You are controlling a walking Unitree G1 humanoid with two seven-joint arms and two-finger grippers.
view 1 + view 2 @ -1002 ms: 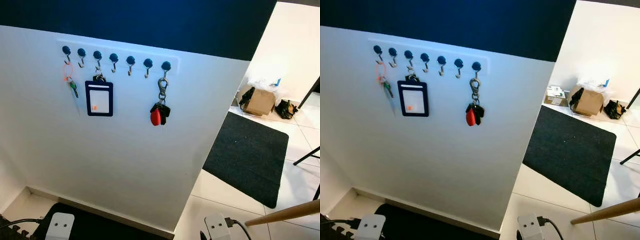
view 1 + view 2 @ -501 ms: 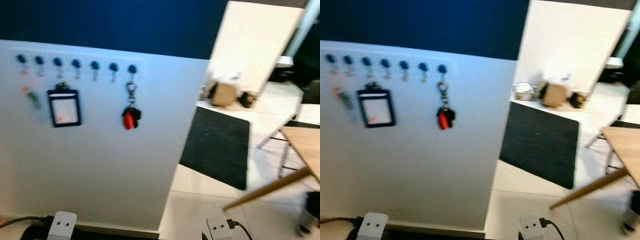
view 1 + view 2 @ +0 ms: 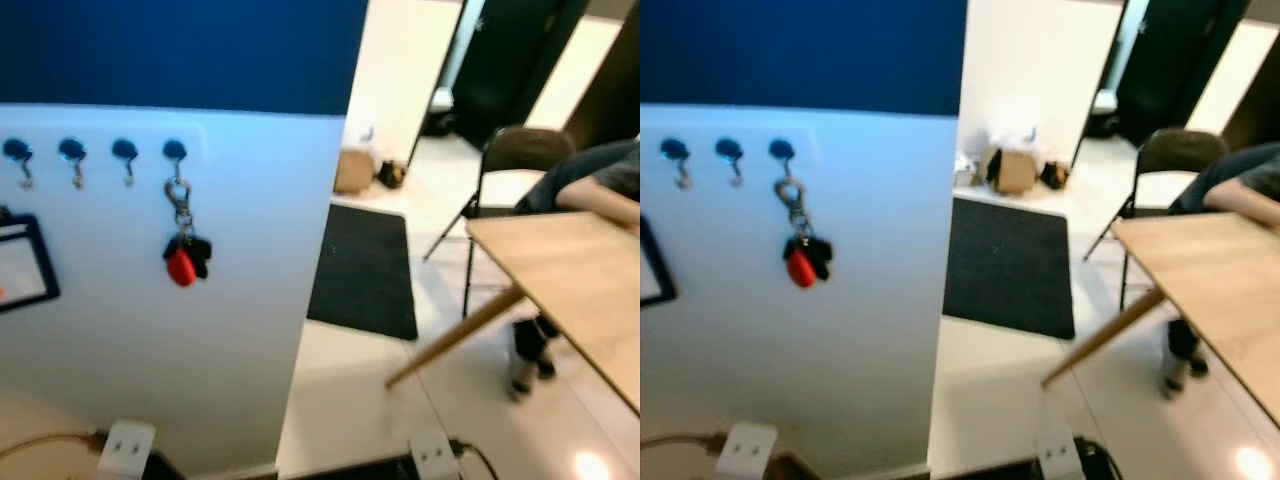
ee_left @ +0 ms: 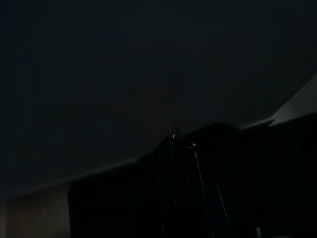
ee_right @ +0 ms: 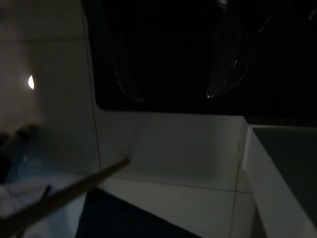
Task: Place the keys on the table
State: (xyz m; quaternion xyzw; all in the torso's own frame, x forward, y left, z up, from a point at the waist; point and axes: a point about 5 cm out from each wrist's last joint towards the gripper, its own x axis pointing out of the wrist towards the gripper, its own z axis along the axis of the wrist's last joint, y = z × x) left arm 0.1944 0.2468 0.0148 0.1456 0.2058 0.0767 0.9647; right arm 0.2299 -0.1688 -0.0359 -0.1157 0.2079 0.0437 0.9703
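A bunch of keys (image 3: 183, 262) with a red fob and a black fob hangs by a metal clasp from the last blue hook (image 3: 174, 151) on the white wall panel at my left. The wooden table (image 3: 575, 285) slants in from the right, one leg (image 3: 455, 335) reaching down to the tiled floor. Both arms hang low and are moving. In the right wrist view my right gripper (image 5: 173, 96) points at the floor with its two fingers apart and nothing between them. The left wrist view is almost black.
A person (image 3: 590, 180) sits at the table's far side, an arm on its top and a foot (image 3: 522, 365) under it. A folding chair (image 3: 505, 165) stands behind. A black mat (image 3: 365, 270) lies on the white tiles, with a cardboard box (image 3: 353, 170) beyond it. A badge holder (image 3: 22, 262) hangs at far left.
The camera has swung right: the hooks and keys have slid to the left of the picture, and the table, the chair and the seated person have come into view.
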